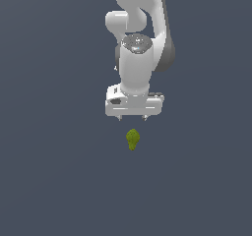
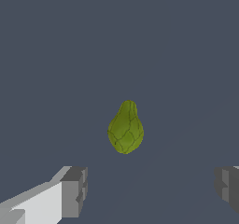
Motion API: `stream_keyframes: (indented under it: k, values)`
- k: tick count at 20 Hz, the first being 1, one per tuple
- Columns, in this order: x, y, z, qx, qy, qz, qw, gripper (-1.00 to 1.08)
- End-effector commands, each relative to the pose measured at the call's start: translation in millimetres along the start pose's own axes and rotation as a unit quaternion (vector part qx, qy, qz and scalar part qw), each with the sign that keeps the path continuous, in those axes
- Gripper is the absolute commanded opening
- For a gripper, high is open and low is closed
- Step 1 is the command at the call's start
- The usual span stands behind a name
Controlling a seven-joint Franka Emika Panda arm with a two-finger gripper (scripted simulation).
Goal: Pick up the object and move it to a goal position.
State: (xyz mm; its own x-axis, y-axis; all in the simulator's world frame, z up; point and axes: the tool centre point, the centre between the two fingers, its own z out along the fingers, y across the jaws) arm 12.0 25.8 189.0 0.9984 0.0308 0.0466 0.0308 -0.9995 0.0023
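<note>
approach step: fingers (image 1: 133, 118) spread wide and empty above the green object (image 1: 132, 138) lying on the bench (image 1: 49, 181); next likely needed a descent to straddle it.

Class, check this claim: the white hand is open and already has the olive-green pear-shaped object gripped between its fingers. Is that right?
Not quite. The hand is open, but it grips nothing: the olive-green object lies apart from it, beyond the fingers. The wrist view shows a clear gap between the fingers and the object.
</note>
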Motion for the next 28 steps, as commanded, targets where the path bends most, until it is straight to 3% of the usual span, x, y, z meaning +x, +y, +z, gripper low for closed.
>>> stream_keyframes:
  k: [1, 11, 17, 28]
  values:
    - [0, 0, 0, 0.000, 0.000, 0.000, 1.0000, 1.00]
    - [4, -22, -2, 0.007, 0.008, -0.033, 0.9994, 1.00]
    - [4, -21, -2, 0.007, 0.008, -0.032, 0.9994, 1.00]
    - [6, -18, 19, 0.008, 0.001, 0.030, 0.9995, 1.00]
